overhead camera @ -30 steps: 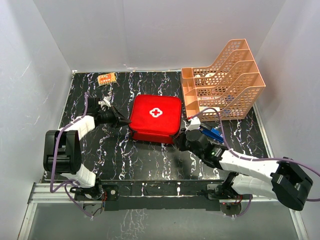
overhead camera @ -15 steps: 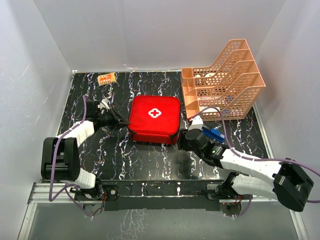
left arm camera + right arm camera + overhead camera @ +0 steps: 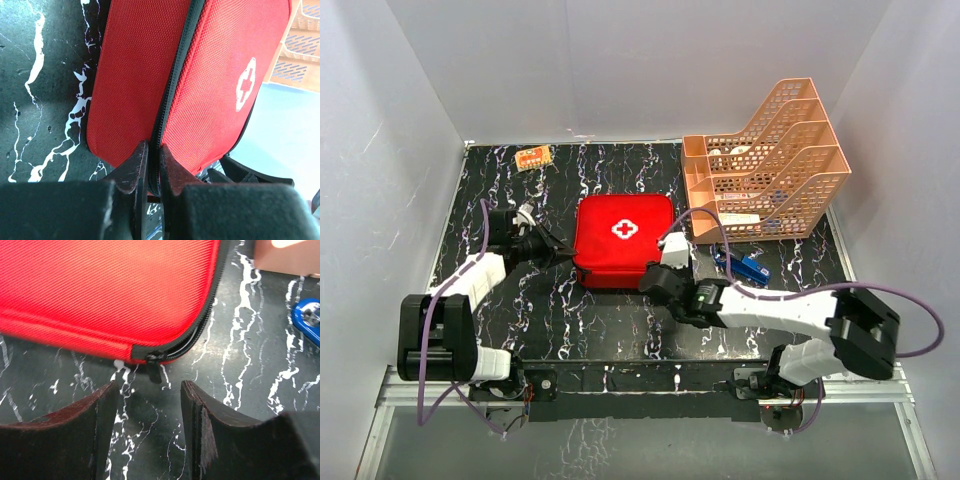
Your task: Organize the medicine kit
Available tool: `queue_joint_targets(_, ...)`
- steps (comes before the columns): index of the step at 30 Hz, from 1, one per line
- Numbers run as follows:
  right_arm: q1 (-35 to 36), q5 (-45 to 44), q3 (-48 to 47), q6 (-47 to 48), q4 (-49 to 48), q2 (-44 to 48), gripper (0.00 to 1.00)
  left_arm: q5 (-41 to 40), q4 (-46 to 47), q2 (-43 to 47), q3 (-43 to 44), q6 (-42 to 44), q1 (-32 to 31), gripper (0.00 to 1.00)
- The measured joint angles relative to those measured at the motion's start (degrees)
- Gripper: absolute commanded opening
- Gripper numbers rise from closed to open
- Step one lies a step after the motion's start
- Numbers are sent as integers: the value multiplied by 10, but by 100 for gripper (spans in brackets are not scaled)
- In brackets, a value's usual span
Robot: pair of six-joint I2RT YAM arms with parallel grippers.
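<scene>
While the left gripper (image 3: 152, 150) clenched the seam (image 3: 176, 70) of the medicine kit (image 3: 623, 238), the right gripper (image 3: 149, 390) gaped just short of its zipper pull (image 3: 154, 371).

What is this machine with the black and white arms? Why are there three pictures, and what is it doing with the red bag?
These are two robot arms with pinching claws called grippers. One picture looks down from above. The other two come from small cameras on each wrist. On the black marbled table lie a red medicine kit, an orange tiered tray, a blue thing and a small orange packet. The left gripper pinches the kit's zipped edge. The right gripper is open and holds nothing, right by the zip pull.
</scene>
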State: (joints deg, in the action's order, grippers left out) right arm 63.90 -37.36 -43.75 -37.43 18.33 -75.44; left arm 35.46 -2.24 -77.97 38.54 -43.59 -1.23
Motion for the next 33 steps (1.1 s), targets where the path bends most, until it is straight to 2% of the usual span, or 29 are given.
queue_joint_targets(5,6,-78,-79,-88,105,-92,40,-6,-3,10,-6,0,0,0)
queue_joint_targets(12,16,-119,-124,-123,162,-143,19,-13,-5,27,-19,-2,0,0)
queue_joint_targets(14,17,-123,-127,-128,167,-143,15,-16,-6,30,-20,-2,0,0)
queue_joint_targets(24,10,-120,-93,-136,155,-83,6,-22,-10,32,-21,-4,0,0)
queue_joint_targets(27,-3,-94,-74,-113,125,-66,0,-23,-10,33,-22,-5,0,0)
queue_joint_targets(33,-64,4,-9,-37,29,-4,0,-22,-10,33,-23,-6,-1,0)
